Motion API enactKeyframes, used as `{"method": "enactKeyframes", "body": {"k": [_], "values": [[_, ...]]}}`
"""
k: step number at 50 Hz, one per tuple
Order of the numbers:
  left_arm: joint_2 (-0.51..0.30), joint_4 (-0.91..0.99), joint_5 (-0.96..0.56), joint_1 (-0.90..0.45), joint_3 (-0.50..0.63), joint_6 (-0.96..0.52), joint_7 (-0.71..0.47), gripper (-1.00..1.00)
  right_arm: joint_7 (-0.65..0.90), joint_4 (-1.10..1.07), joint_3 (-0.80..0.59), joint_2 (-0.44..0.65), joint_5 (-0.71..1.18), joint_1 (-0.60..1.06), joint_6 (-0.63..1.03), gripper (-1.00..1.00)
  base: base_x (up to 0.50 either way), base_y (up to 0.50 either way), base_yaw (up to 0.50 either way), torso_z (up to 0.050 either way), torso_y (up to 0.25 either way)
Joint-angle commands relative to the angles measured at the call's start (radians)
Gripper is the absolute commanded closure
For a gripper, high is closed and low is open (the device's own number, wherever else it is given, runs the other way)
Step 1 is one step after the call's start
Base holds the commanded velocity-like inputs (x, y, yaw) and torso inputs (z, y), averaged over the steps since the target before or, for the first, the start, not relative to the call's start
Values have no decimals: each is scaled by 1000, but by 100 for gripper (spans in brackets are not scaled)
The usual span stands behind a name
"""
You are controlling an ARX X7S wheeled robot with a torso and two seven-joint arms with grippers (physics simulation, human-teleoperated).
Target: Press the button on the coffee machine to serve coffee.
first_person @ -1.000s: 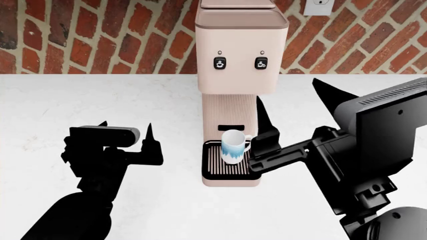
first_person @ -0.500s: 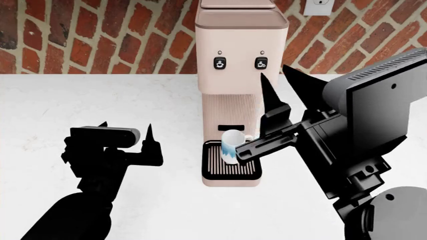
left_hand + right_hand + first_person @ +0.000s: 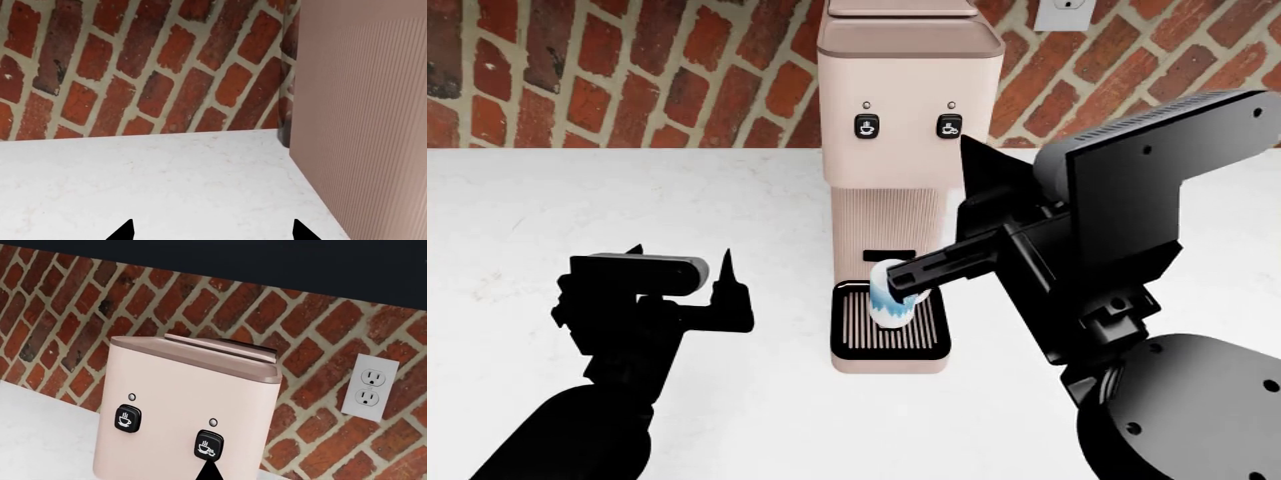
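A: Start from the coffee machine (image 3: pixel 905 180) — where is it, and what is to its left?

B: It stands on the white counter (image 3: pixel 587 210) against the brick wall (image 3: pixel 627 70). Left of it, well apart, the left gripper (image 3: pixel 681 270) hovers over bare counter, fingers spread and holding nothing; its wrist view shows two fingertips wide apart beside the machine's ribbed column (image 3: pixel 373 125).

A: And at the machine itself?

B: A white-and-blue mug (image 3: pixel 890 292) sits on the black drip tray (image 3: pixel 888 335), below two dark buttons (image 3: pixel 866 126).

A: To its right?

B: The right gripper (image 3: pixel 961 150) is raised in front of the machine's right side — one fingertip (image 3: pixel 209 471) just under the right button (image 3: pixel 208 446). Whether its jaws are parted or closed I cannot tell. The arm crosses in front of the mug. An outlet (image 3: pixel 369 386) is on the wall further right.
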Motion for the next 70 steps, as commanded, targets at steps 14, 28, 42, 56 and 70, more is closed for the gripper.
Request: {"method": "enactKeyframes", "body": {"k": [14, 28, 42, 56, 70], "values": [[-6, -16, -2, 7, 5, 17, -3, -100, -58, 72, -120, 4, -135, 18, -69, 100, 0, 0, 0, 0, 0], [-6, -21, -5, 4, 8, 19, -7, -100, -58, 104, -154, 18, -151, 25, -111, 100, 0, 0, 0, 0, 0], [-13, -17, -10, 9, 9, 24, -8, -100, -37, 100, -161, 21, -128, 28, -115, 100, 0, 0, 0, 0, 0], [-13, -24, -7, 8, 19, 29, -12, -100, 28, 26, -113, 40, -37, 18, -90, 100, 0, 0, 0, 0, 0], [-17, -25, -9, 8, 22, 32, -16, -100, 103, -37, -1, 101, 59, -27, -105, 100, 0, 0, 0, 0, 0]]}}
